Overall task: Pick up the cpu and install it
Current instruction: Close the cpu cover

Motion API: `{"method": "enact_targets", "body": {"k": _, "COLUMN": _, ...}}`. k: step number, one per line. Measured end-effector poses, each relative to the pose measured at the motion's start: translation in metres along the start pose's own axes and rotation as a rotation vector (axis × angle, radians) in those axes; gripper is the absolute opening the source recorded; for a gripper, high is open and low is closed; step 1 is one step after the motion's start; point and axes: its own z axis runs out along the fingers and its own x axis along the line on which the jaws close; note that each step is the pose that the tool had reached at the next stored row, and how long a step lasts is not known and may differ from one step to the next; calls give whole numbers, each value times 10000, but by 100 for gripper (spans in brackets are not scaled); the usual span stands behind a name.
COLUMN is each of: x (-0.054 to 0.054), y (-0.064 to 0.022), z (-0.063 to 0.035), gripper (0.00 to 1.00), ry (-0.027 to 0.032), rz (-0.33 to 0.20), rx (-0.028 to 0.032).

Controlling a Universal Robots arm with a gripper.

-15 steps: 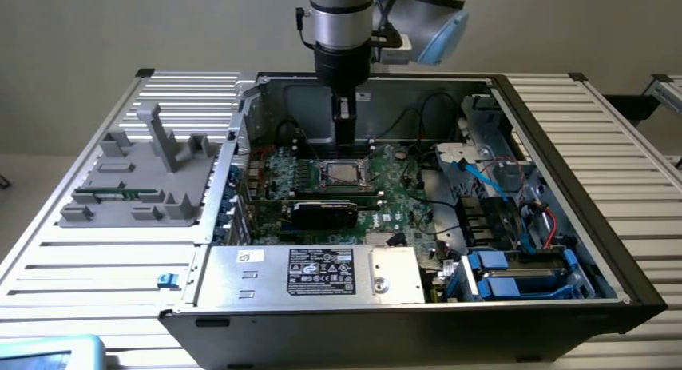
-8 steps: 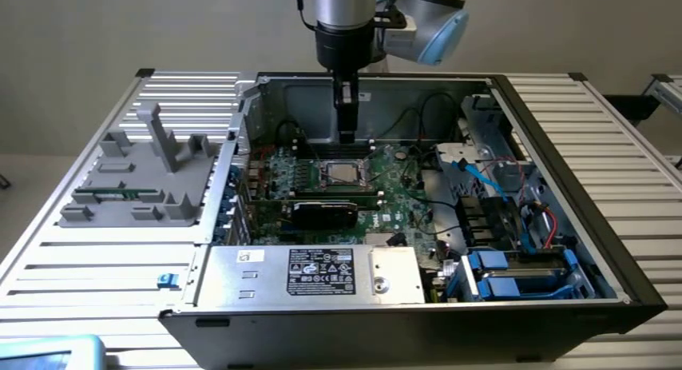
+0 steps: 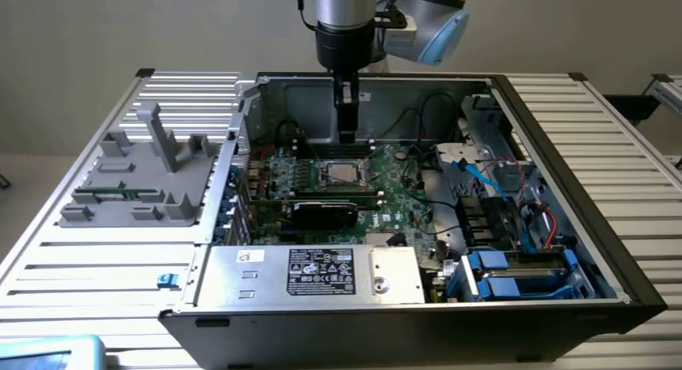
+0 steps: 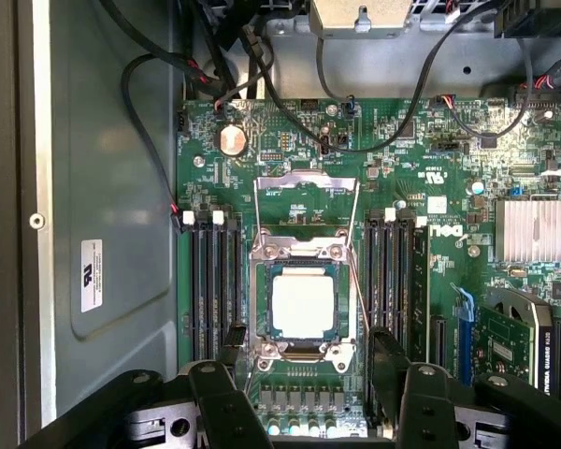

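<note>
Over the socket point(image 4: 262, 253) on the motherboard point(image 4: 290, 131) hangs the gripper point(image 3: 347, 135), spread wide and holding nothing; its two black fingers point(image 4: 389, 374) stand either side of the socket, clear of it; the cpu point(image 4: 302, 307) lies flat inside the socket, silver top up, looks square to the frame and not tilted; so pick and placement look done, judged from how it sits; the hinged load plate point(image 4: 304, 190) is flipped open on the far side of the socket towards the coin cell point(image 4: 231, 140), so the chip is not yet clamped down; whether it is fully seated on the pins I cannot tell; memory slots point(image 4: 215, 281) run along both sides of the socket, close in, and leave tight room for the fingers; a thin wire lever point(image 4: 356, 281) crosses one socket edge; black cables point(image 4: 150, 122) loop beyond the load plate, none over the chip; a finned heatsink point(image 4: 535, 229) and graphics card point(image 3: 325, 212) sit well apart from the socket; the power supply point(image 3: 319, 272) is beyond the card.
</note>
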Motion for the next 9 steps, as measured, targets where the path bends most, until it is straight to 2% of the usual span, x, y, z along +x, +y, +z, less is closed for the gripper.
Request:
{"method": "enact_targets", "body": {"k": 5, "x": 0, "y": 1, "z": 0, "gripper": 62, "ry": 0, "rz": 0, "rx": 7}}
{"method": "enact_targets", "body": {"k": 7, "x": 0, "y": 1, "z": 0, "gripper": 49, "ry": 0, "rz": 0, "rx": 10}}
{"method": "enact_targets", "body": {"k": 8, "x": 0, "y": 1, "z": 0, "gripper": 49, "ry": -1, "rz": 0, "rx": 11}}
{"method": "enact_targets", "body": {"k": 9, "x": 0, "y": 1, "z": 0, "gripper": 43, "ry": 0, "rz": 0, "rx": 12}}
